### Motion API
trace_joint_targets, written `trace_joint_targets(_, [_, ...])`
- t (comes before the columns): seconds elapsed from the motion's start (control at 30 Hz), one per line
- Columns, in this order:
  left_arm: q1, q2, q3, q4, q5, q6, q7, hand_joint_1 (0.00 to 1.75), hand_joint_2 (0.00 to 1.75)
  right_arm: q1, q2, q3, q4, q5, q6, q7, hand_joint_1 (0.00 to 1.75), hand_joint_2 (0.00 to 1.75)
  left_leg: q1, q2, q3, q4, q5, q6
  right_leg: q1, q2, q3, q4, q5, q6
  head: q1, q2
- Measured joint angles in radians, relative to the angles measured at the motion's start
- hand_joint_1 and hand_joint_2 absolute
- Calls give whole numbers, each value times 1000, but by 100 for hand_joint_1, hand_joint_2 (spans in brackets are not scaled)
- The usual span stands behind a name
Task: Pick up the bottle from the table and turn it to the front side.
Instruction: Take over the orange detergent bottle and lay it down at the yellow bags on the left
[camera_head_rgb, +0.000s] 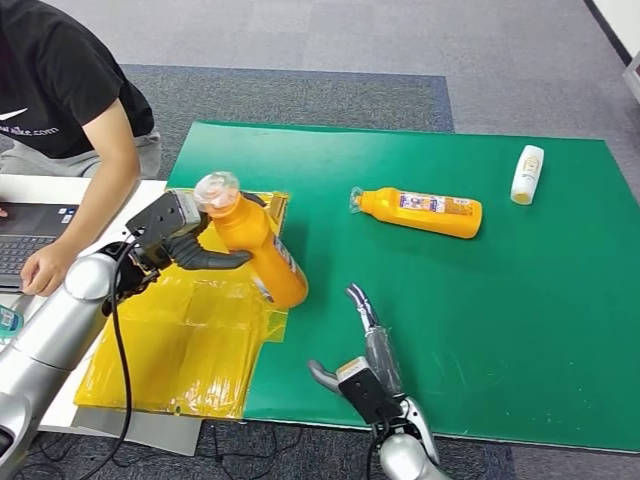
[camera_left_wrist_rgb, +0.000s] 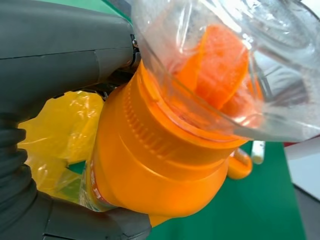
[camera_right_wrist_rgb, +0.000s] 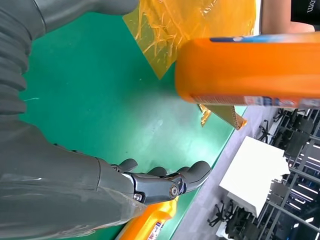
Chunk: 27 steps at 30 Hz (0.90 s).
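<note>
The left hand (camera_head_rgb: 177, 232) grips the orange bottle (camera_head_rgb: 256, 250) near its neck, dark fingers wrapped round the shoulder below the clear cap (camera_head_rgb: 216, 190). The bottle hangs tilted over the counter (camera_head_rgb: 453, 330) at about nine o'clock in the head view, cap up and toward the robot's left, base slanting down toward the green mat, above a crumpled yellow plastic sheet (camera_head_rgb: 181, 350). The right hand (camera_head_rgb: 362, 350) sits at six o'clock, fingers spread, holding nothing.

A second orange bottle (camera_head_rgb: 419, 212) lies on its side near the centre of the mat, and a small white bottle (camera_head_rgb: 527, 174) rests at two o'clock, both well apart from the held one.

The risk, as I judge it, is the high grasp: with the body's weight below the fingers, turning the label forward could let the bottle swing or slip. Its base could also catch the plastic sheet. A person (camera_head_rgb: 68, 120) sits at ten o'clock, forearm close to the left arm, so a wide turn might brush them.
</note>
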Motion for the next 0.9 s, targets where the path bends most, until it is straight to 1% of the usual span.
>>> trace_joint_targets(0.27, [-23, 53, -48, 26, -16, -22, 12, 175, 175, -5, 4, 1, 14, 2, 1, 0, 0, 175, 0, 0, 0, 0, 0, 0, 0, 0, -1, 0, 0, 0, 0, 0])
trace_joint_targets(0.53, [-29, 95, -80, 31, -33, -30, 14, 175, 175, -4, 8, 1, 25, 1, 6, 0, 0, 175, 0, 0, -1, 0, 0, 0, 0, 0, -1, 0, 0, 0, 0, 0])
trace_joint_targets(0.67, [-29, 123, -93, 31, -13, -56, 14, 175, 175, -4, 8, 1, 29, 0, 8, 0, 0, 175, 0, 0, -1, 0, 0, 0, 0, 0, -1, 0, 0, 0, 0, 0])
trace_joint_targets(0.9, [-40, 158, -111, 31, 11, -77, 30, 175, 175, -5, 8, 2, 32, -1, 8, -6, 0, 175, 0, 0, -1, 0, 0, 0, 0, 0, -1, 0, 0, 0, 0, 0])
